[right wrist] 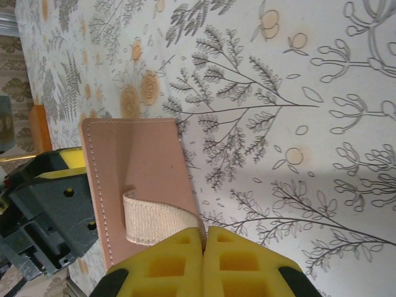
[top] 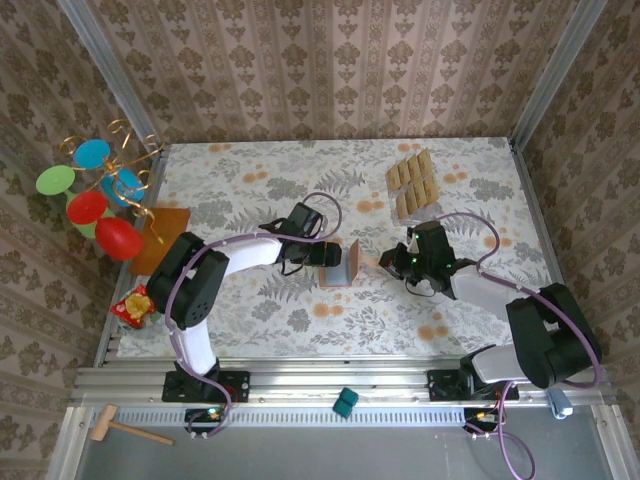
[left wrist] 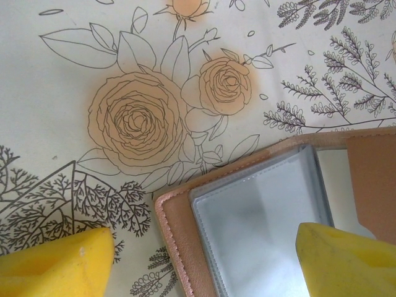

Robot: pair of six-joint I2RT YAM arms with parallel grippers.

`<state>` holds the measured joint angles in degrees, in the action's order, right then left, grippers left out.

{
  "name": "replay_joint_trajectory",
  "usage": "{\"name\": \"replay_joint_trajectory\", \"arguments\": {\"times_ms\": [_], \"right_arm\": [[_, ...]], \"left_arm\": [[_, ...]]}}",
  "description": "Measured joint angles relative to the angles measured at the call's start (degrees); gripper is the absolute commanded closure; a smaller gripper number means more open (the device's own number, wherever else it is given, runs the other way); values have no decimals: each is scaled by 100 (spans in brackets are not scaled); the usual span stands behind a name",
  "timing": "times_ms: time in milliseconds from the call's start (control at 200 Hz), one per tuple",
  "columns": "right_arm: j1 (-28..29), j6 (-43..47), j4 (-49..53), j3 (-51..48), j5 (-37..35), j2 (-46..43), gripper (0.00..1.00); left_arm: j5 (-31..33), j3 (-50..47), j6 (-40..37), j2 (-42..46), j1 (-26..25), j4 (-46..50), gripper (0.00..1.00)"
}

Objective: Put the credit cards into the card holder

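1. Left tool (left wrist: 201, 260) wide, straddling edge of open holder (top: 341, 264), mid-worktop (top: 250, 180).
2. Right tool (right wrist: 204, 247) closed, pinching holder's strap (right wrist: 154, 219).
3. Cards (top: 413, 184) far right, well apart from holder.

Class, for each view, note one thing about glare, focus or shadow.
Left wrist: pale sheen on the card holder's clear pocket; yellow fingers slightly soft. Right wrist: tablecloth print sharp. Top external: even light, no hard shadows.

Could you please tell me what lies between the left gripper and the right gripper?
The card holder, lying open with its right cover raised, as the top view shows; the open left gripper is at one side, the right gripper shut on its strap.
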<state>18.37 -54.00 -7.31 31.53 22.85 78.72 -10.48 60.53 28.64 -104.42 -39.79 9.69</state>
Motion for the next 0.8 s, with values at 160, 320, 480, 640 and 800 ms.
{"name": "replay_joint_trajectory", "arguments": {"times_ms": [160,320,480,640,800], "right_arm": [[-118,-2,-35,-83,-7,245,100],[-203,-2,-26,-175,-13,439,100],[-238,-2,-42,-192,-11,544,100],[-238,4,-50,-201,-9,544,100],[-238,133,20,-140,-7,544,88]], "left_arm": [[-2,0,0,0,0,0,22],[-15,0,-2,0,0,0,22],[-20,0,-7,0,0,-2,27],[-164,-2,-31,0,-15,-50,46],[-304,-37,-33,2,-33,-238,61]]}}
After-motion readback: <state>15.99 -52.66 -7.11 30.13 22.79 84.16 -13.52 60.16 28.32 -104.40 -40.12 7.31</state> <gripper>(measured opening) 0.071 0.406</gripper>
